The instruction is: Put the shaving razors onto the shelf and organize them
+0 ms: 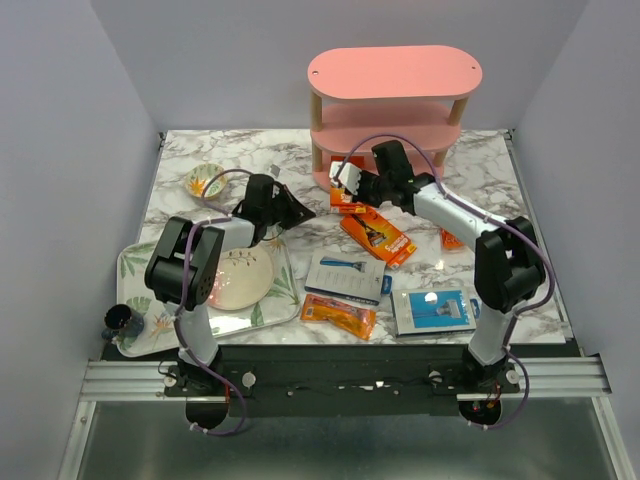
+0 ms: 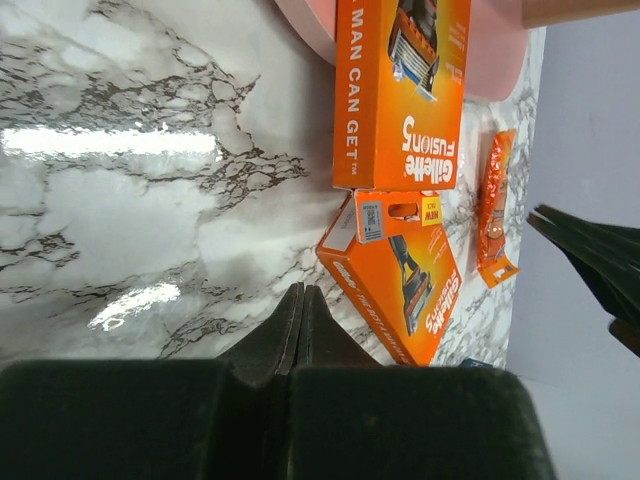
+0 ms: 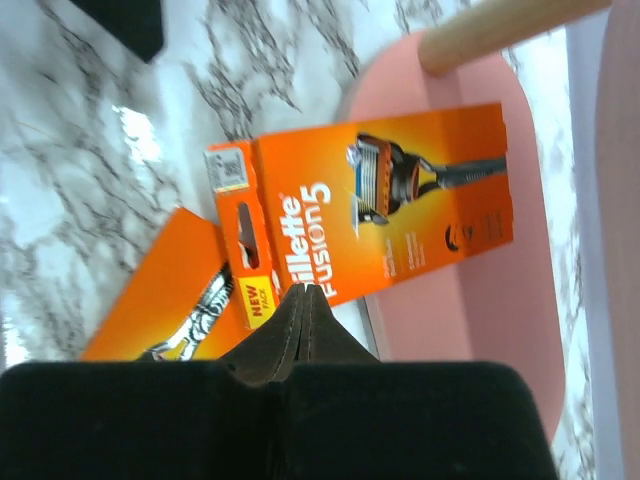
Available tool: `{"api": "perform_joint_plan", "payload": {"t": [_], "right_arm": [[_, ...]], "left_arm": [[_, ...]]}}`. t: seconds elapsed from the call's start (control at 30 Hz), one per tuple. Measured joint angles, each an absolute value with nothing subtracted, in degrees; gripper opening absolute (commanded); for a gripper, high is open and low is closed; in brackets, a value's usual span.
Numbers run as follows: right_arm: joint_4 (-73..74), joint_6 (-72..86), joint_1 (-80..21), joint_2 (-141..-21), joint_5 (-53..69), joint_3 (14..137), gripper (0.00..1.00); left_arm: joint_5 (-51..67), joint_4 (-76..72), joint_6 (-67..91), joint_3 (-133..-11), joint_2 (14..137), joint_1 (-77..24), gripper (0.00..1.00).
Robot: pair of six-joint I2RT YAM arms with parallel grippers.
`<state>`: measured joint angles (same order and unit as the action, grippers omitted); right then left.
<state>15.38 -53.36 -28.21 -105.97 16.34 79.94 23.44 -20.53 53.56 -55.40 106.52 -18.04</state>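
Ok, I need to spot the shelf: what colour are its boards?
Pink; the shelf shows best from the top external view.

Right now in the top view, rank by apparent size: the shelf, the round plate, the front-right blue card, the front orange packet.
1. The shelf, tall, so nearer the camera.
2. The blue card and the round plate: too alike to rank; the left arm hides part of the plate.
3. The orange packet.

bare marble table (image 1: 285,152) left of shelf (image 1: 395,72) is open for approach; orange packs (image 1: 378,236) and right arm (image 1: 455,212) crowd its front; posts (image 1: 316,112) narrow tier gaps
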Motion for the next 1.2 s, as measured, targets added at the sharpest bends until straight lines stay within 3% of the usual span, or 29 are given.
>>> {"api": "perform_joint_plan", "payload": {"t": [0.6, 1.2], "right_arm": [[33.61, -59.53, -28.82, -119.46, 21.78, 96.33, 0.01], [28.38, -62.04, -29.32, -123.44, 9.67, 96.99, 0.01]], "left_arm": [[23.38, -20.47, 52.31, -52.97, 102.21, -13.58, 0.00], [23.20, -20.49, 51.83, -52.75, 102.21, -12.71, 0.00]]}}
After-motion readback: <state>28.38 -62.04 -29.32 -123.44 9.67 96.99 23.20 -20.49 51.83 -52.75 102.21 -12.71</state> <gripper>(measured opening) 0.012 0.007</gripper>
